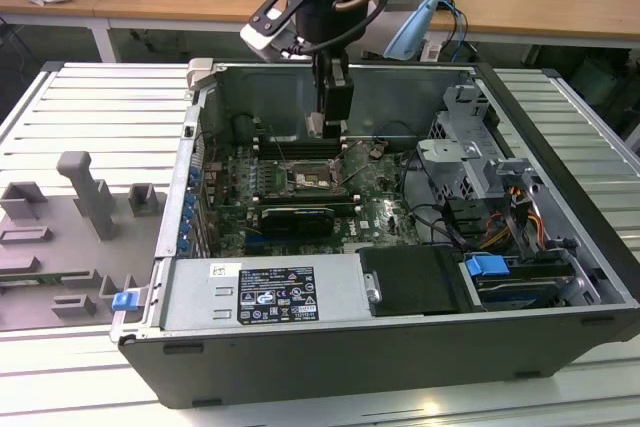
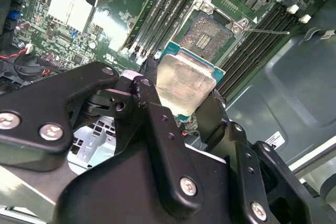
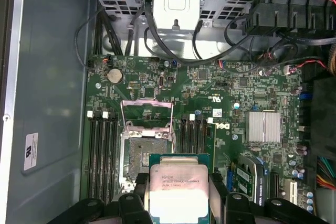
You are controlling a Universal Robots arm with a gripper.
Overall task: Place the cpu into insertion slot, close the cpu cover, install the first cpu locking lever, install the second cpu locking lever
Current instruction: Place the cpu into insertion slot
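My gripper (image 3: 178, 199) is shut on the cpu (image 3: 178, 191), a flat square chip with a pale silver top and a green edge. The black fingers (image 2: 210, 109) clamp two opposite sides of the cpu (image 2: 184, 83). The insertion slot (image 3: 143, 153) lies open on the green board with its dark centre bare, just beyond the chip. The cpu cover (image 3: 147, 102) stands raised at the slot's far side. In the exterior view the gripper (image 1: 322, 129) hangs inside the case, a little above and behind the insertion slot (image 1: 312, 179). A thin locking lever (image 2: 269, 32) sticks out beside the slot (image 2: 210, 31).
Memory slots (image 3: 102, 150) flank the socket on both sides. A black graphics card (image 1: 292, 217) lies in front of it, with the power supply (image 1: 265, 292) along the case's front. The drive cage (image 1: 470, 162) and cables fill the exterior view's right. Grey fixtures (image 1: 85, 197) stand outside.
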